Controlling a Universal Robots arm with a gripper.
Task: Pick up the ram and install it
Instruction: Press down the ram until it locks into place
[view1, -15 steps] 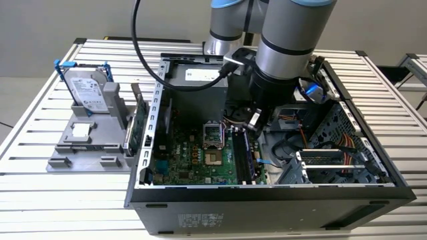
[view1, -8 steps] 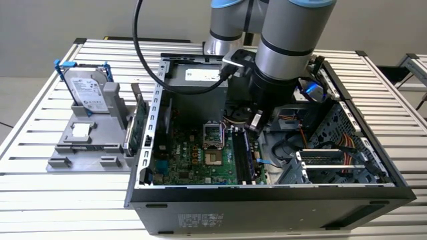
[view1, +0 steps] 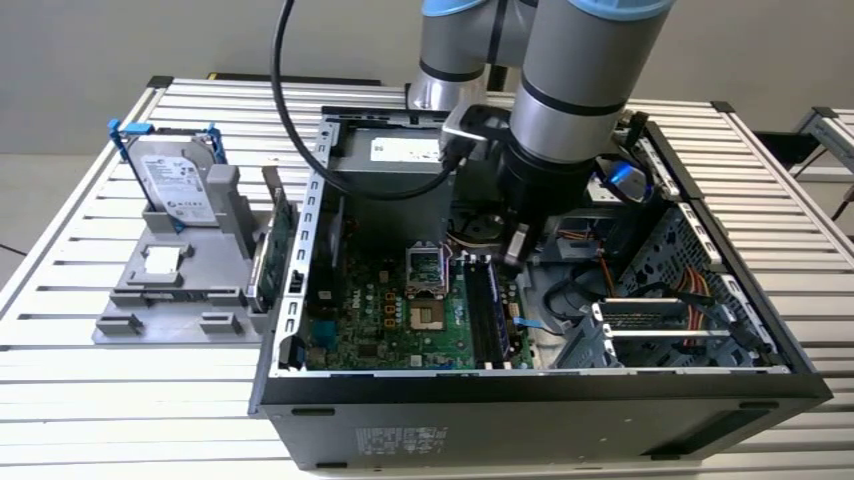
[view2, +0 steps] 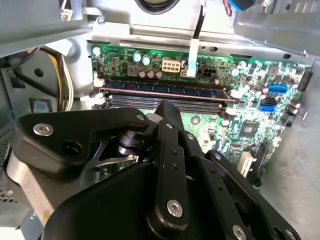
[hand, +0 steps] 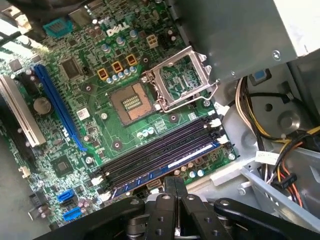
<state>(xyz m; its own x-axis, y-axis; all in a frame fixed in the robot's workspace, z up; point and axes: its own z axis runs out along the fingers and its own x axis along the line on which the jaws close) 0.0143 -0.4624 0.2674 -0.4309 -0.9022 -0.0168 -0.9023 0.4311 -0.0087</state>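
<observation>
The ram (view2: 165, 91) is a long bluish-green strip with dark chips, lying in one of the motherboard's memory slots. In the first wrist view the ram (hand: 190, 157) sits in the slot nearest the gripper, with the empty dark slots beside it. My gripper (hand: 176, 181) is shut with its two fingers pressed together and nothing between them. Its tip (view2: 164, 106) hovers right by the ram's long edge, about mid-length. In the exterior view the gripper (view1: 514, 250) reaches down into the open computer case (view1: 534, 400), just above the ram (view1: 486, 300).
An open processor socket (hand: 132, 102) with its raised metal bracket (hand: 182, 82) lies beside the slots. Bundled cables (hand: 280, 145) and the drive cage (view1: 667, 320) crowd one side. On a grey stand outside the case are a silver hard drive (view1: 174, 175) and a green expansion card (view1: 274, 255).
</observation>
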